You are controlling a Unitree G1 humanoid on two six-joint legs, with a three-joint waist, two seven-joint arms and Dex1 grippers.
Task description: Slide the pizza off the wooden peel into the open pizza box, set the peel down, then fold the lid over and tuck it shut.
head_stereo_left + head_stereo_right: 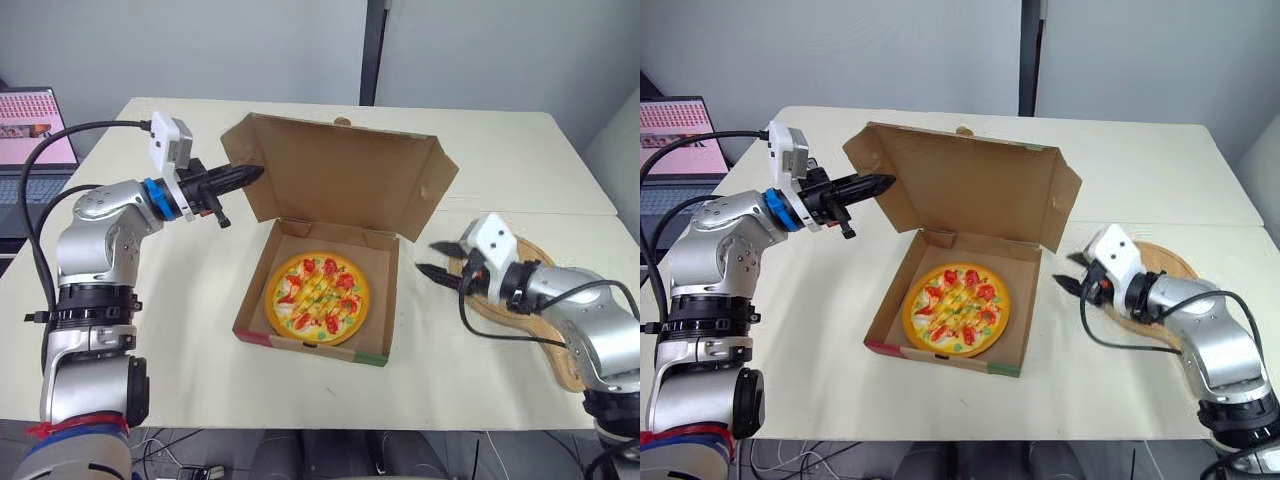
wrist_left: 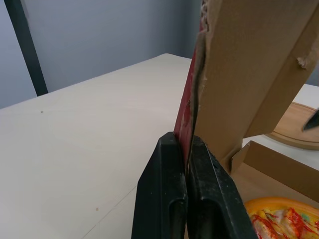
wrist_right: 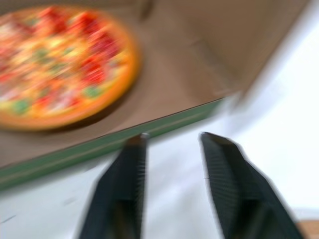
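Seen from the head, the pizza (image 1: pixel 318 298) is lying in the pizza box (image 1: pixel 252 305), its lid (image 1: pixel 345 175) standing up at twelve o'clock. The left gripper (image 1: pixel 256 173) is reaching in at ten o'clock; the right gripper (image 1: pixel 434 259) is hanging at three o'clock by the wooden peel (image 1: pixel 1165 260) lying on the table (image 1: pixel 180 330). At the left wrist, the fingers (image 2: pixel 164 189) are pinching the lid's edge tight. At the right wrist, the fingers (image 3: pixel 124 184) are gaping apart, gripping nothing.
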